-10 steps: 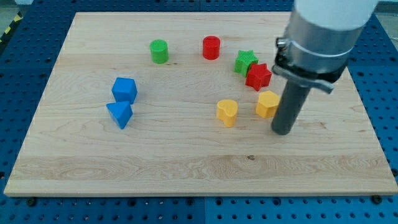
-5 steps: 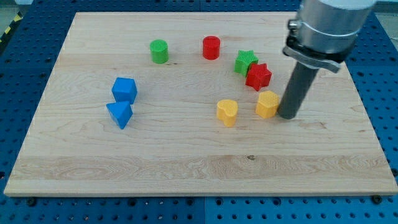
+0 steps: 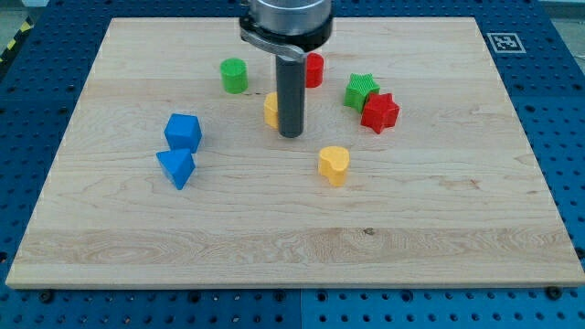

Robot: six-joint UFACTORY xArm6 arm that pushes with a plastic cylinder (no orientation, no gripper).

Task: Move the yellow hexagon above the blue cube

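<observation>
The yellow hexagon (image 3: 271,109) lies near the board's upper middle, mostly hidden behind my rod; only its left edge shows. My tip (image 3: 291,134) rests on the board touching the hexagon's right side. The blue cube (image 3: 183,132) sits at the view's left, well to the left of the hexagon and slightly lower. A blue triangular block (image 3: 175,167) lies just below the cube.
A green cylinder (image 3: 234,75) and a red cylinder (image 3: 313,69) stand near the top, either side of the rod. A green star (image 3: 361,89) and a red star (image 3: 379,111) touch at the right. A yellow heart-like block (image 3: 335,164) lies lower middle. The wooden board (image 3: 457,228) ends on blue pegboard.
My tip has swept from the right of the board to the upper middle, pushing the yellow hexagon left and up, past the yellow heart-like block. The other blocks have not moved.
</observation>
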